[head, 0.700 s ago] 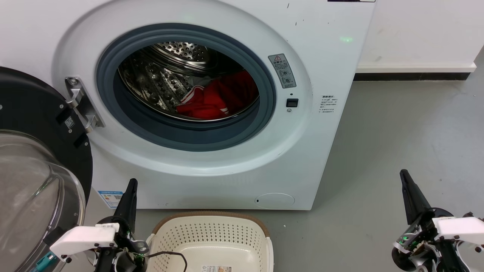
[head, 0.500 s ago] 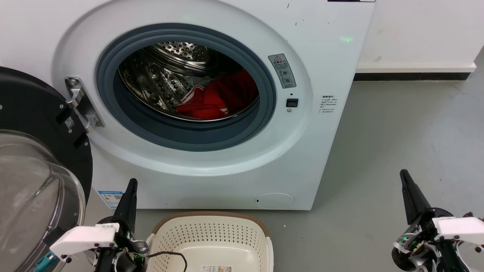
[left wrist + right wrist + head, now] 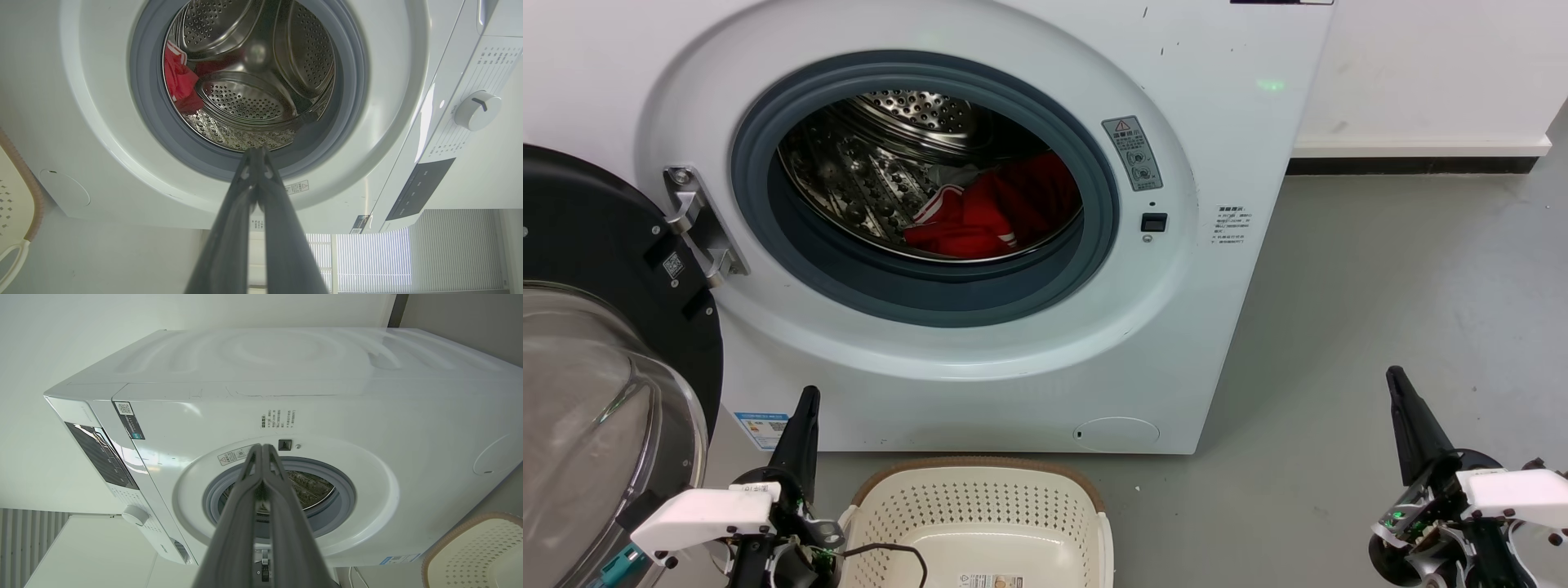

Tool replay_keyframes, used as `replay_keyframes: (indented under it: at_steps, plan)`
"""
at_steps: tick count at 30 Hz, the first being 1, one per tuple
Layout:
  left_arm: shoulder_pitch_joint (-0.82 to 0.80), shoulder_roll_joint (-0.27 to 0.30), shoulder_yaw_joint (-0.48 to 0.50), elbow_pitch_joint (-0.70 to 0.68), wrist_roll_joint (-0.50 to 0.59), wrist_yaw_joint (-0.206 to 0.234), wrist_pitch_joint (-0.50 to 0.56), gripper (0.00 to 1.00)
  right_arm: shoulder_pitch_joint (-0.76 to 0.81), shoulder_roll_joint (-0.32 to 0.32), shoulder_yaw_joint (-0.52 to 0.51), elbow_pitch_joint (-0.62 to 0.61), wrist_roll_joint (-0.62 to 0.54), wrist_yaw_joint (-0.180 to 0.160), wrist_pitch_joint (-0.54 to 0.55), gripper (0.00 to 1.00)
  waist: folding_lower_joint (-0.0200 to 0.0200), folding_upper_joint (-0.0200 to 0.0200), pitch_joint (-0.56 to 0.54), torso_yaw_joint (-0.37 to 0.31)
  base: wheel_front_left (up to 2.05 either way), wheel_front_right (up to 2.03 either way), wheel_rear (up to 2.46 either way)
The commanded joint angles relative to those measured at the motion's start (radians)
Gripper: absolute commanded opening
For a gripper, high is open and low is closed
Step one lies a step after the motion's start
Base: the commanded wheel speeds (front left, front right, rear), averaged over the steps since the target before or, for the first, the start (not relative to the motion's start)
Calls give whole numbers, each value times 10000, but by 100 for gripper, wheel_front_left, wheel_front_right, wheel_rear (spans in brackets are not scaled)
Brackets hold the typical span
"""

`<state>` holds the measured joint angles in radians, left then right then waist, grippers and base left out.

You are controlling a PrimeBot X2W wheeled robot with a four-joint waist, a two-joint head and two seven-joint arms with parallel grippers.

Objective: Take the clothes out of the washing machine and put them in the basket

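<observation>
The white washing machine [image 3: 1241,106] stands with its door swung open to the left. Red clothes [image 3: 996,212] with white stripes lie at the right of the steel drum; in the left wrist view the clothes [image 3: 179,81] show at the drum's left. The cream basket [image 3: 980,514] sits on the floor in front of the machine, nothing in the part I see. My left gripper [image 3: 807,400] is shut and empty, just left of the basket. My right gripper [image 3: 1396,380] is shut and empty, low at the right over bare floor. Both fingertips meet in the wrist views [image 3: 256,152] [image 3: 262,447].
The open black-framed glass door [image 3: 596,367] bulges out at the far left, close to my left arm. Grey floor [image 3: 1380,269] stretches to the right of the machine up to a white wall with a dark skirting [image 3: 1413,165]. The basket rim [image 3: 470,526] shows in the right wrist view.
</observation>
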<state>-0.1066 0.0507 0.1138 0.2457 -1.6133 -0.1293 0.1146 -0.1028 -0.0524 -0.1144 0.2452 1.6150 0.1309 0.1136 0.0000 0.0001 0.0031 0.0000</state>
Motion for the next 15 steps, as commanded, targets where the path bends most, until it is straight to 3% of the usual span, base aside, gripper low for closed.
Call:
replay_keyframes:
  at_steps: [1, 9, 10, 15]
  plan:
    - [-48, -16, 25, -4, 4, -42, 18, 0, -125, 35, 8, 13, -44, -3, 7, 0, 0, -1, 0, 0, 0, 0, 0]
    - [-48, -16, 25, -4, 3, -42, 18, 0, -125, 35, 7, 13, -44, -3, 7, 0, 0, -1, 0, 0, 0, 0, 0]
    - [0, 0, 0, 0, 0, 0, 0, 100, 0, 0, 2, 0, 0, 0, 0, 100, 0, -1, 0, 0, 0, 0, 0]
    - [118, -11, -175, 135, 82, 7, -130, 100, 153, 6, 103, 103, -62, 0, -126, 100, 0, -1, 4, -4, 0, 0, 0]
